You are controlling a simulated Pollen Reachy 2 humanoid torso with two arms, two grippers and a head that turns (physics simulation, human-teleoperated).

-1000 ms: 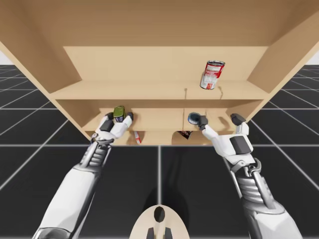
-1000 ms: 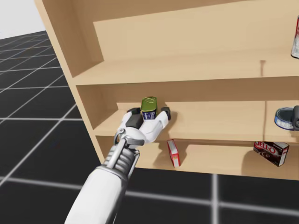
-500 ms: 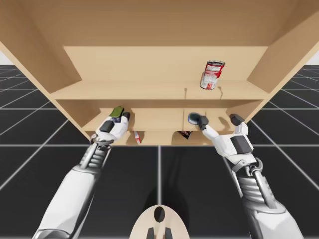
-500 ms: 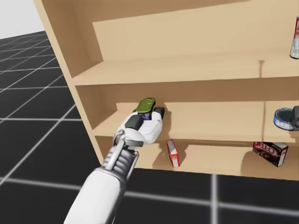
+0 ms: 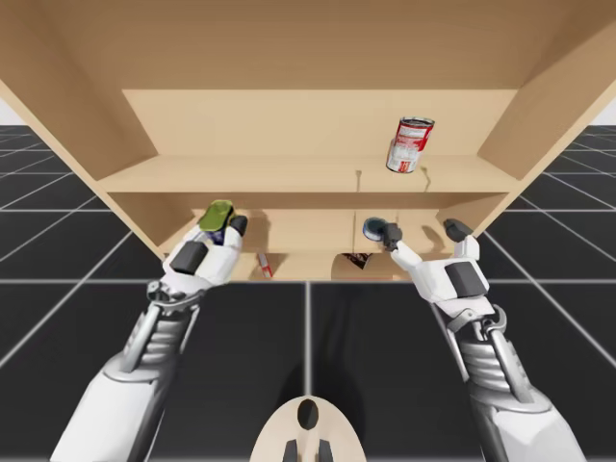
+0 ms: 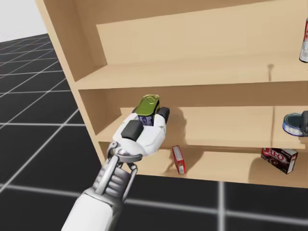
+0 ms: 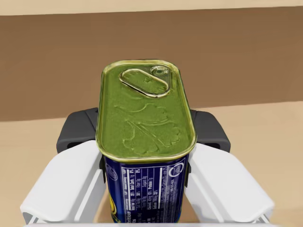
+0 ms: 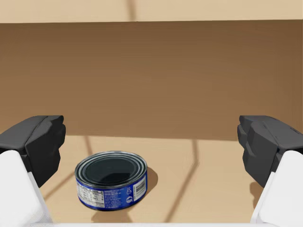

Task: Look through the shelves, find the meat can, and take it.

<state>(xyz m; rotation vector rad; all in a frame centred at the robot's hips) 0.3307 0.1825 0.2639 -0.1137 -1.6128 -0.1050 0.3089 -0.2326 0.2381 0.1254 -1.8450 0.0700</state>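
The meat can (image 7: 144, 137) is a blue oblong tin with a green-gold pull-tab lid. My left gripper (image 7: 144, 142) is shut on it, one finger on each long side. The high view shows this can (image 5: 218, 217) and my left gripper (image 5: 219, 227) just in front of the middle shelf's left end, clear of the board. The head view shows the can (image 6: 147, 108) tilted in the gripper (image 6: 150, 114). My right gripper (image 8: 151, 142) is open at the middle shelf's right part, with a flat round blue can (image 8: 111, 178) ahead of its left finger, untouched.
The wooden shelf unit (image 5: 308, 178) fills the space ahead. A red and white round can (image 5: 410, 144) stands on the upper shelf at the right. On the bottom shelf are a red box (image 6: 178, 159) and a dark box (image 6: 279, 158). Thin shadows fall on the shelves.
My left gripper has drawn back out of the middle shelf towards me with the meat can held in it, and the can is tilted towards me. The right arm has stayed put.
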